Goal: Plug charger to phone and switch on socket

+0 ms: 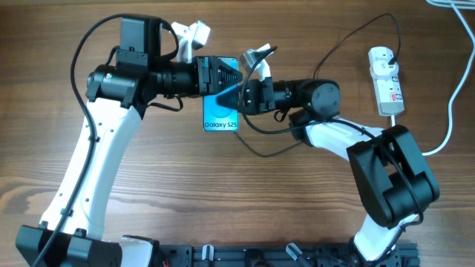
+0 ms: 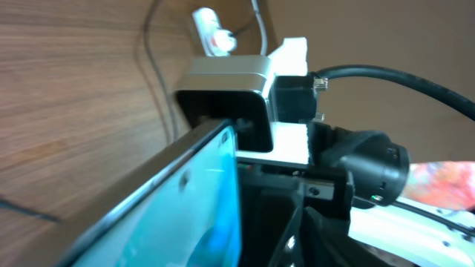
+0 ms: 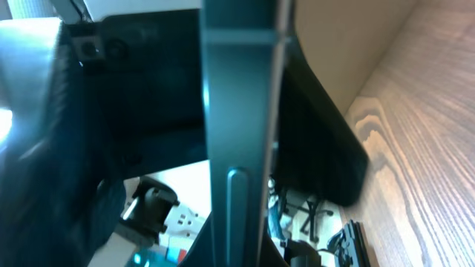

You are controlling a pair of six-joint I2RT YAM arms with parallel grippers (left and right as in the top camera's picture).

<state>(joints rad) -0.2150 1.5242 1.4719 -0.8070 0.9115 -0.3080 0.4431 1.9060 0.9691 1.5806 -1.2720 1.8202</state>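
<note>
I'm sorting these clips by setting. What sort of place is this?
Probably a robotics lab or office workbench: two robot arms at a wood-grain table, working over a phone, with a white power strip nearby. The right wrist view seems to show an office chair base.

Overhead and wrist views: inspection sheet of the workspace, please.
Surface: wooden table.
Job's things: phone raised off the table between both grippers; socket at far right; charger arcs from the socket towards the right arm.
Clutter: nothing seen.
Grippers: left gripper appears half open at the phone; right gripper at the phone's edge, jaws hidden.
Cables: thick white cord runs off right of the socket.
Surroundings: blurred room past the table edge.
</note>
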